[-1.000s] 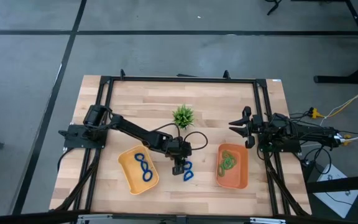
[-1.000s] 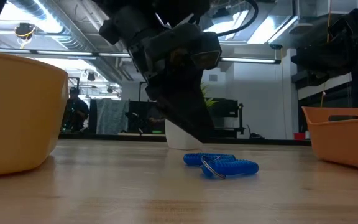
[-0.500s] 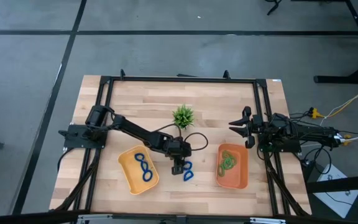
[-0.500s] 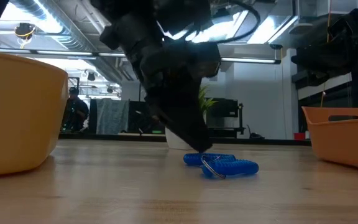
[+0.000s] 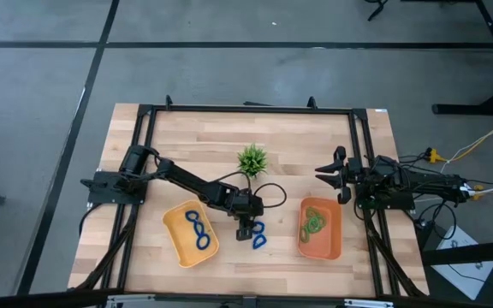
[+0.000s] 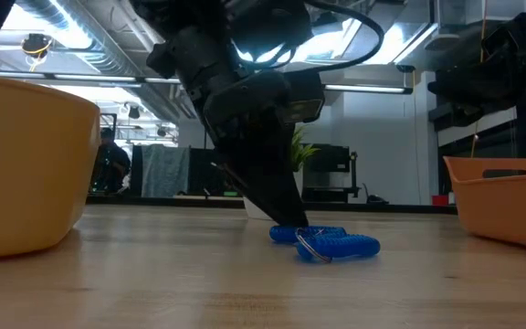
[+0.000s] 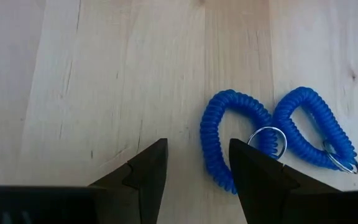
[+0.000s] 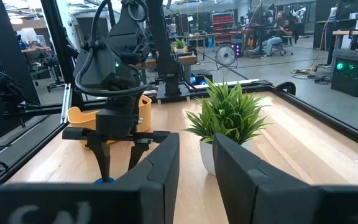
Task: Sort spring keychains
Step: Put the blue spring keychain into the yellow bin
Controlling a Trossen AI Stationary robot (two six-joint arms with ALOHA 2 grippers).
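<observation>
Left gripper (image 5: pixel 246 229): jaws open, holding nothing, tips down at table beside 2 blue spring keychains (image 5: pixel 258 234) lying loose on the wood (image 5: pixel 315 145), btwn the 2 trays. Yellow tray (image 5: pixel 176 241): 3 blue keychains (image 5: pixel 198 228) inside. Orange tray (image 5: pixel 330 244): green keychains (image 5: pixel 313 222) in a heap, count unclear. 1 plant (image 5: pixel 252 159) behind. Right gripper (image 5: pixel 329 174): parked at right edge, jaws part open, empty.
</observation>
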